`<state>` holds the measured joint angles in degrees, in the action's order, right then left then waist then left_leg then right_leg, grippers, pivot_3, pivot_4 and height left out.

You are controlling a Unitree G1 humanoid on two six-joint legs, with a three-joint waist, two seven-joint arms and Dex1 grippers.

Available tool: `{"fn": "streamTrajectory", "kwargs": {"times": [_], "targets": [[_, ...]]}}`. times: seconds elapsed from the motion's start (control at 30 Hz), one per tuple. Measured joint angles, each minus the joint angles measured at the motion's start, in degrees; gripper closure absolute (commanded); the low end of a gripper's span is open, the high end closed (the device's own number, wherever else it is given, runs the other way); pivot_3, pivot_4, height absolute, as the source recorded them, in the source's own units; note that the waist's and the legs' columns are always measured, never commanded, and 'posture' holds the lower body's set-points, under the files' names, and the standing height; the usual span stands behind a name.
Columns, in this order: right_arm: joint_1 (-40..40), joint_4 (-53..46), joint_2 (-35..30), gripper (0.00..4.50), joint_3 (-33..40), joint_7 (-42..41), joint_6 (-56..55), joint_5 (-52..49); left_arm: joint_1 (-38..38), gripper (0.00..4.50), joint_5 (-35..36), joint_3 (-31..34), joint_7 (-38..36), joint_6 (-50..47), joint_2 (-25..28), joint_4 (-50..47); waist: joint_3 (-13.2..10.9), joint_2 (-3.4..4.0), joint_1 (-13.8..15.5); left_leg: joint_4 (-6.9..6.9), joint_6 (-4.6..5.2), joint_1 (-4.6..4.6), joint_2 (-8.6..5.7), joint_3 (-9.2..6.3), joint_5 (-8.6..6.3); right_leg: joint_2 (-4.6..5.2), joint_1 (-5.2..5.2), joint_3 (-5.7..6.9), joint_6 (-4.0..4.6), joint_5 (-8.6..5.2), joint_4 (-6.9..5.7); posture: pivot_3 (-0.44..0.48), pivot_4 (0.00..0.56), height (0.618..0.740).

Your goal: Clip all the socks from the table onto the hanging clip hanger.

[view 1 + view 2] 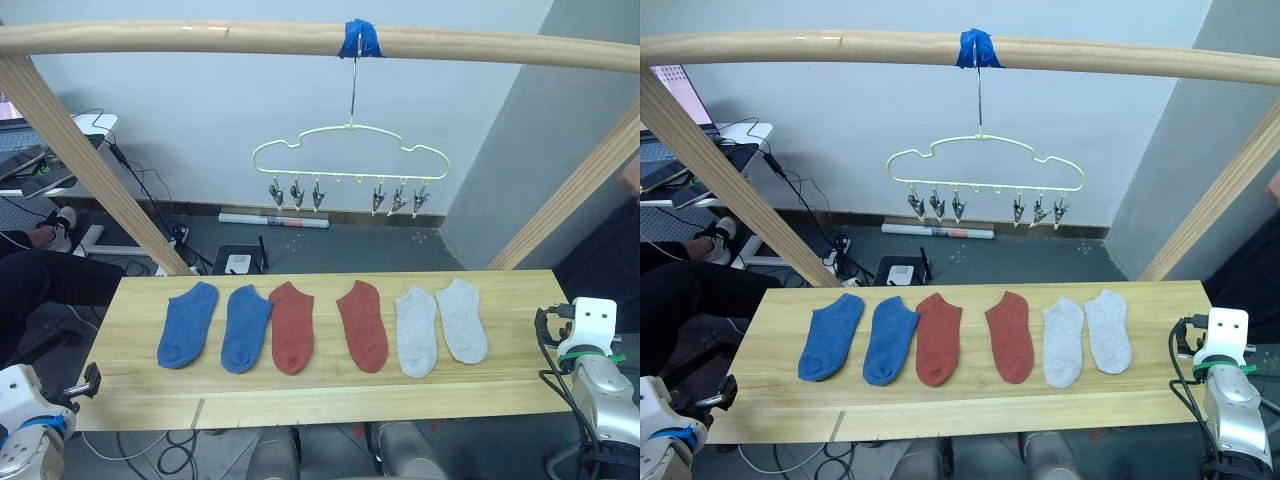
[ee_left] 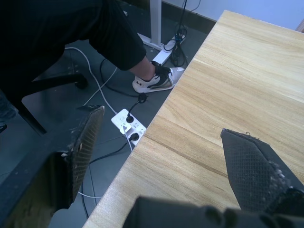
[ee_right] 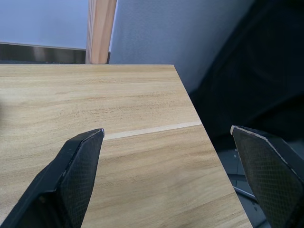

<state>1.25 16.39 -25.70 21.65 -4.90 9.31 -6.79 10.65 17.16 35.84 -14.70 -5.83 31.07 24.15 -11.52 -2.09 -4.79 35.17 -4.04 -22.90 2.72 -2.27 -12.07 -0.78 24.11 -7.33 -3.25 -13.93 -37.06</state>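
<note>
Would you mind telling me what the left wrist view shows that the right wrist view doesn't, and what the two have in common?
The left wrist view alone has the floor beside the table: a person's dark trouser leg and white sneaker, a white power strip and cables. The right wrist view alone has an upright wooden post against the pale wall, standing behind the table's far corner. Both share the light wood table and an open gripper with nothing between its black fingers: the left gripper at the table's edge, the right gripper over its corner.
</note>
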Motion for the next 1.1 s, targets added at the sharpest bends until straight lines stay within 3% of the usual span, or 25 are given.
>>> {"fn": "streamTrajectory", "kwargs": {"times": [0.33, 0.47, 0.7, 0.8, 0.93, 1.1], "targets": [[0.3, 0.8, -0.3, 0.0, -0.4, -1.6, -0.1, -0.1, 2.1, 0.05, 3.2, 1.3, -4.1, -3.2, 2.1, -3.7, 0.0, -0.03, -0.1, 0.0, 0.0, -0.01, 0.01, 0.01, 0.0, 0.0, 0.01, -0.01, 0.0, 0.0, 0.01, 0.018, 0.207, 0.74], [0.1, -0.5, -1.2, 0.0, -3.0, -7.9, 0.2, -1.0, 7.1, 0.05, 5.3, 1.4, -7.9, -5.1, 2.2, -15.7, -0.2, -0.04, -0.1, -0.01, 0.0, -0.01, 0.03, 0.07, 0.0, 0.02, 0.03, -0.09, 0.01, 0.0, 0.03, -0.004, 0.226, 0.74], [0.3, -16.3, -2.9, 0.0, -11.3, -26.7, 8.9, -10.6, 10.1, 0.05, 15.0, 2.0, -7.2, -13.0, -2.0, -42.2, -1.3, 0.15, 0.0, 0.0, 0.0, -0.03, 0.04, 0.08, 0.0, 0.01, 0.03, -0.1, 0.0, -0.01, 0.01, 0.002, 0.243, 0.74], [2.9, -23.5, -2.9, 0.0, -14.0, -31.6, 14.5, -16.5, 6.0, 0.05, 16.5, -0.7, -6.2, -15.7, -1.9, -47.8, -1.8, 0.16, 0.1, 0.0, 0.0, -0.05, 0.04, 0.02, 0.0, -0.03, 0.04, -0.04, -0.01, -0.01, 0.0, -0.002, 0.245, 0.74], [9.4, -30.7, -1.5, 0.0, -18.8, -36.2, 17.3, -21.2, -4.5, 0.05, 15.1, -9.7, -5.3, -18.2, -1.0, -49.6, -1.9, 0.11, 0.1, 0.02, -0.01, -0.07, 0.01, -0.03, 0.01, -0.06, 0.0, -0.01, -0.03, 0.0, 0.01, -0.011, 0.244, 0.74], [15.4, -32.8, 1.3, 0.0, -22.1, -36.7, 19.3, -23.1, -13.4, 0.05, 12.4, -16.1, -4.3, -19.3, -1.2, -47.9, -2.0, 0.05, 0.1, 0.01, -0.03, -0.21, 0.0, -0.08, -0.03, -0.06, 0.08, 0.05, -0.45, 0.05, 0.01, -0.038, 0.245, 0.74]]}}
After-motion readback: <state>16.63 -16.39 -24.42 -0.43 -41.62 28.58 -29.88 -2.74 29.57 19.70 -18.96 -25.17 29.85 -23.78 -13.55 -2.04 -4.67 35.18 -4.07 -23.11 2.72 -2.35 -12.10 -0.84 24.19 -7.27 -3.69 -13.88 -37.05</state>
